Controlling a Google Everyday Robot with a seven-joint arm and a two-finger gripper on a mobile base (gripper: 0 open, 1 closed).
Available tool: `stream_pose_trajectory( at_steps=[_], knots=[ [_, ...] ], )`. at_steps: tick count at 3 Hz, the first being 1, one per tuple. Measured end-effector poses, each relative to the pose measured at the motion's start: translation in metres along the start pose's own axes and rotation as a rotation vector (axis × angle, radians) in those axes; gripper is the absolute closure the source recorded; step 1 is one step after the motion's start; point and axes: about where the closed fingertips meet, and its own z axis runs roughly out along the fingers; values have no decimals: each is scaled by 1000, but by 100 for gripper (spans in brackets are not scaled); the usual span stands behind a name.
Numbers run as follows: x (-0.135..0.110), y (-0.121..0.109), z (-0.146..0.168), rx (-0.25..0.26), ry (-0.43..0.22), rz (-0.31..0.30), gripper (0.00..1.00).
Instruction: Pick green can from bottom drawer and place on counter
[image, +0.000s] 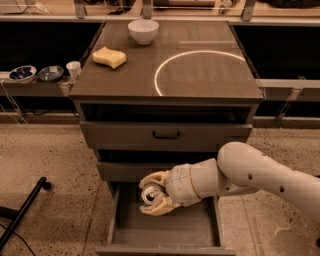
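Note:
The bottom drawer (165, 231) is pulled open at the foot of the cabinet, its flat floor showing. My gripper (152, 194) hangs over the drawer's back left part, its cream fingers (154, 178) closed around a small can (148, 193) whose shiny silver top faces the camera. The can's body is mostly hidden by the fingers. The counter (200, 75) above bears a thin white circle outline at its right half. My white arm reaches in from the right.
A white bowl (143, 31) and a yellow sponge (109, 56) sit on the counter's left. Two upper drawers (166, 134) are partly open above my gripper. Small bowls and a cup (73, 69) stand on a shelf at left. A black pole (22, 214) lies on the speckled floor.

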Motion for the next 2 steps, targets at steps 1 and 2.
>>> stream_pose_trajectory(
  at_steps=[1, 2],
  knots=[
    [-1, -1, 0, 2, 3, 3, 100],
    [-19, -21, -7, 34, 38, 44, 100]
  ],
)
